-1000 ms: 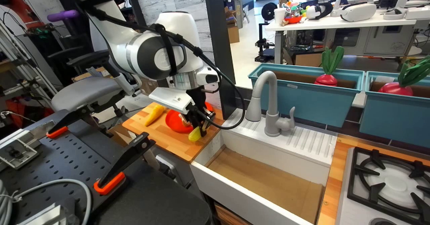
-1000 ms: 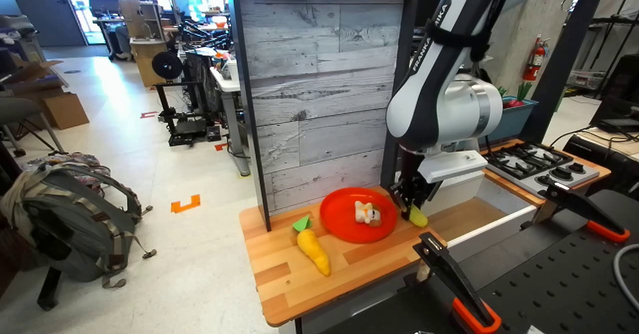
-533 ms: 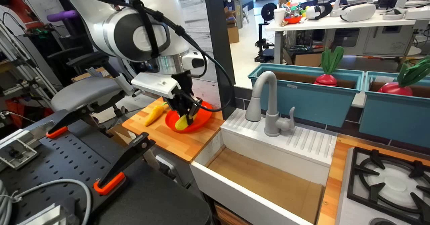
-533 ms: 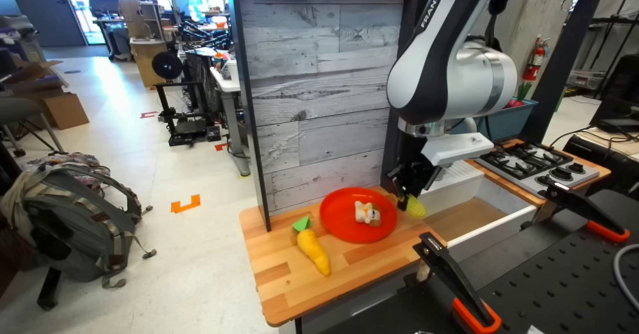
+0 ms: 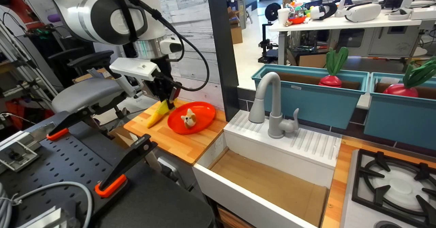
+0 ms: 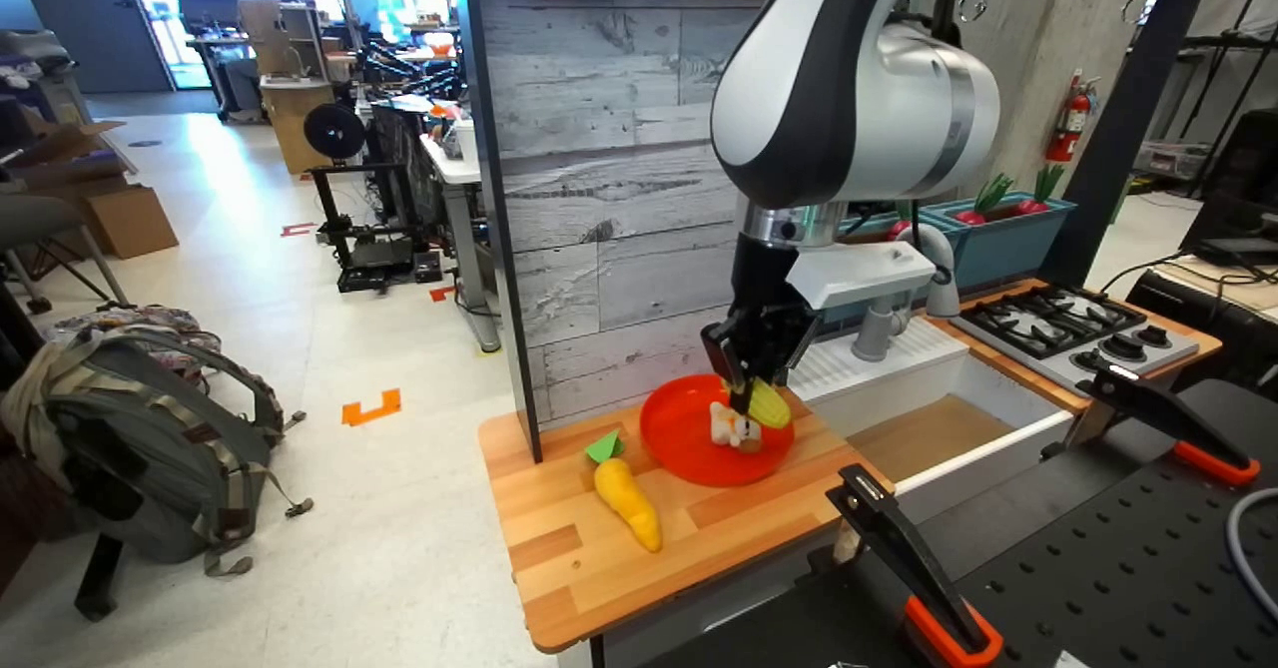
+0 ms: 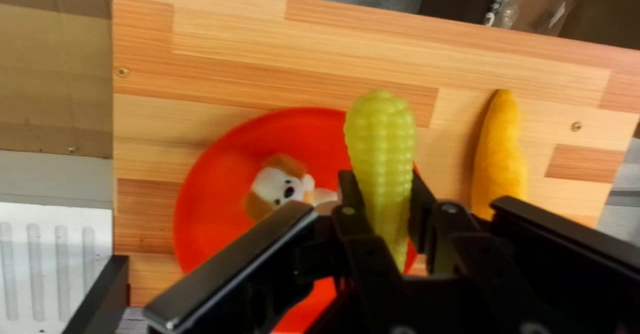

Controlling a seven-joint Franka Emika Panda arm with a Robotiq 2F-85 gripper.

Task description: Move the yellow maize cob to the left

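My gripper [image 7: 382,189] is shut on the yellow maize cob [image 7: 381,139], with one finger on each side of it in the wrist view. The cob points out past the fingertips and is in the air. In an exterior view the gripper [image 6: 747,393] holds the cob [image 6: 769,406] above the red plate's right part. In an exterior view the cob [image 5: 165,106] overlaps the upper end of the larger yellow-orange carrot-like piece [image 5: 154,119]. That piece [image 6: 627,503] lies on the wooden board, left of the plate.
The red plate [image 6: 684,460] holds a small white and brown dog toy [image 7: 277,186]. The wooden board [image 5: 197,146] ends at the sink [image 5: 218,180]. A wood-patterned panel [image 6: 639,249] stands behind the plate. A faucet [image 5: 276,112] stands at the sink, and black clamps [image 6: 899,538] at the front.
My gripper has lifted the cob from the board beside the plate and carried it to the left in both exterior views, over the plate. The plate, dog toy and carrot-like piece have not moved.
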